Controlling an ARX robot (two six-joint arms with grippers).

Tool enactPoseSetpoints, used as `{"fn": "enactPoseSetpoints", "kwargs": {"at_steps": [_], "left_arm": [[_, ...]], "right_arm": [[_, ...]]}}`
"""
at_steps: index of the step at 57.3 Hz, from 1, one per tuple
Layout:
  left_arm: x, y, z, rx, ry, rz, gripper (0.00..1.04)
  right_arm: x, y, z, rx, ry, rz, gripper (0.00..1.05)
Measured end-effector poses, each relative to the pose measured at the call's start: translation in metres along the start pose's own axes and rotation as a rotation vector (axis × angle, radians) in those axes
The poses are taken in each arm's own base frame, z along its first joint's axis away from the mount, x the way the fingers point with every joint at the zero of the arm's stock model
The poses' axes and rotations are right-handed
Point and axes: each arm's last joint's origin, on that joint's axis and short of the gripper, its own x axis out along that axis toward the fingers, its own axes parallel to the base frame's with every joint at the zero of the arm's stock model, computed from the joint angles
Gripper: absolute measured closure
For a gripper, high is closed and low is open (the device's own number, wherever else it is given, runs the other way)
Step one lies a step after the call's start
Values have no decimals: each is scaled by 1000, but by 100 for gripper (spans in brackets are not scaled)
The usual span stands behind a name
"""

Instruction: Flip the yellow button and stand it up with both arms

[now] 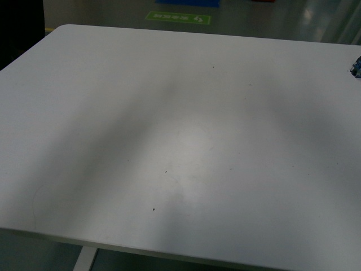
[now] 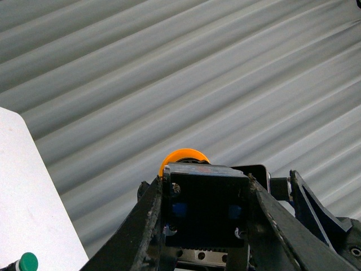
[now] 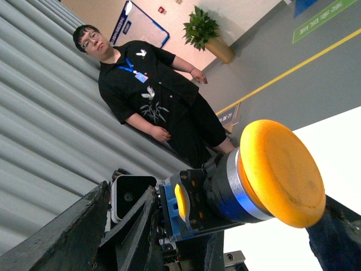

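Yellow button (image 3: 282,172): where is it sitting right now?

It is being held in the air. The left gripper (image 2: 206,189) is clamping its boxy black-and-blue contact block between both fingers. The orange-yellow cap is pointing away from that wrist, toward a corrugated grey wall (image 2: 169,84).

And what is the right gripper (image 3: 216,193) doing?

Its fingers are standing wide apart, one on each side of the button, gripping nothing. The cap is lying close to one finger (image 3: 334,231). Whether they are touching, I cannot tell.

What is the front view showing?

It is showing the white table (image 1: 113,124), with a small blue-and-black piece (image 1: 356,66) peeking in at the 2 o'clock edge. A green floor marking (image 1: 179,17) is lying beyond the table at 12 o'clock.

Anything else showing?

In the right wrist view, a person in black (image 3: 146,90) is standing by the wall beyond the button, with a potted plant (image 3: 206,31) farther back. In the left wrist view, a green round cap (image 2: 27,262) is sitting on the table.
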Motion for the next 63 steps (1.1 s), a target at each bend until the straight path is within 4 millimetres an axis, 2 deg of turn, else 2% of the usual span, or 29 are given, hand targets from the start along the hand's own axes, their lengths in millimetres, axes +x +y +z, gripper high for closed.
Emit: {"fn": "enactPoseSetpoints", "kwargs": {"at_steps": [8, 16, 25, 31, 42, 47, 52, 55, 63], "left_arm": [[0, 0, 0, -1, 0, 1, 70], [0, 0, 0, -3, -17, 2, 70], [0, 1, 1, -31, -44, 3, 71], [0, 1, 2, -61, -54, 2, 71], [0, 1, 2, -95, -57, 1, 71], [0, 1, 2, -101, -56, 1, 59], [0, 1, 2, -102, -56, 1, 41], [0, 1, 2, -102, -56, 1, 36], [0, 1, 2, -102, -56, 1, 11]], "right_arm": [[5, 1, 1, -1, -1, 5, 7], [13, -1, -1, -1, 5, -6, 36], [16, -1, 0, 6, 7, 1, 61], [17, 0, 0, 32, 5, 6, 67], [17, -2, 2, 47, 1, 11, 69], [17, -2, 3, 39, -1, 16, 70], [17, -4, 6, 30, -10, 13, 70], [16, -5, 7, 29, -16, 11, 70], [16, -7, 11, 29, -27, 7, 70]]}}
